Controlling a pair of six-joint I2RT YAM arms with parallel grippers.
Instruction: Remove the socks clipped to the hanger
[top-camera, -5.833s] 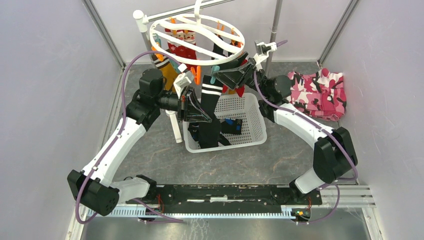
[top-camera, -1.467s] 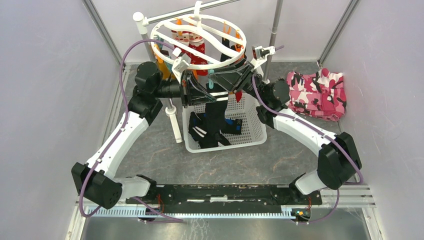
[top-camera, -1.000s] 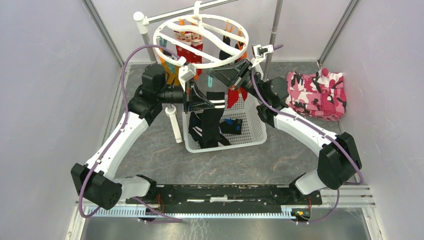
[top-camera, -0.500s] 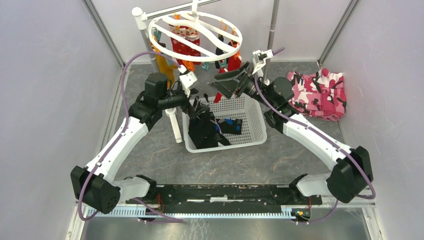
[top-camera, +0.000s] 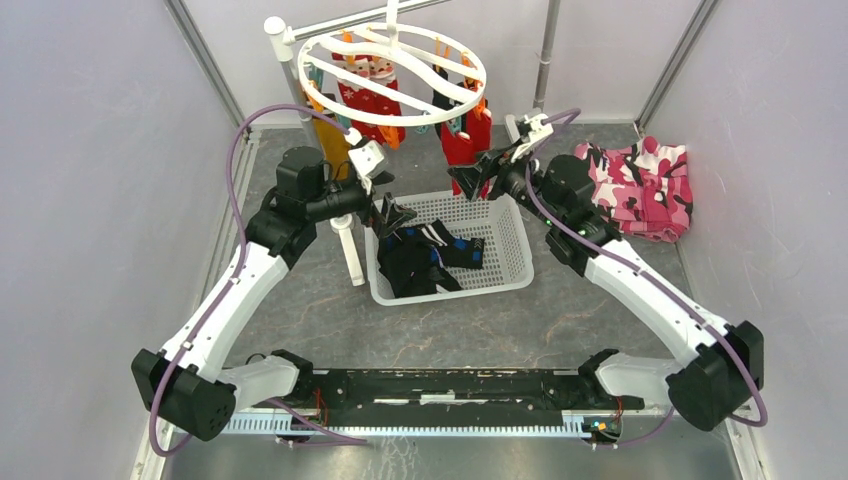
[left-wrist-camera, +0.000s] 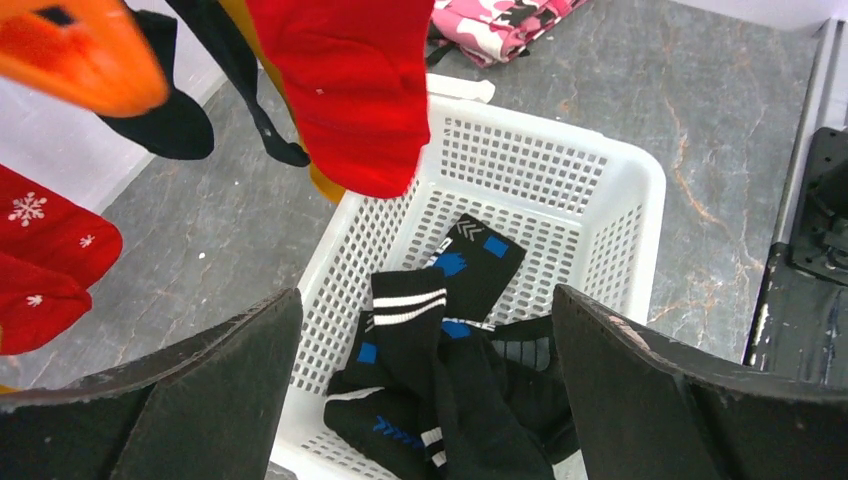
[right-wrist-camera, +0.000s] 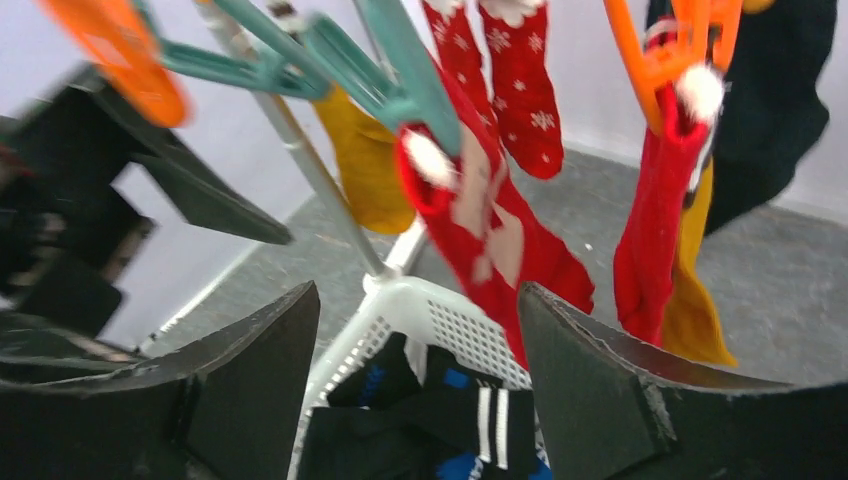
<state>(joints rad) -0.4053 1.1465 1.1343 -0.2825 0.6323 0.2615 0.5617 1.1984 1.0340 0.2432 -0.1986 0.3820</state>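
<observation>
Left hand: open, empty, above basket left rim.
Right hand: open, empty, near red socks.
Hanger: socks clipped on.

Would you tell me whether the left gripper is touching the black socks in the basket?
Apart. The left wrist view shows the left gripper open and empty, with the black socks lying in the basket below it.

white basket mid-table | pink camo cloth far right | white post, perhaps a stand, beside basket

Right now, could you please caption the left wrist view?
Left gripper, jaws open, hovering above white basket of black socks.
</observation>
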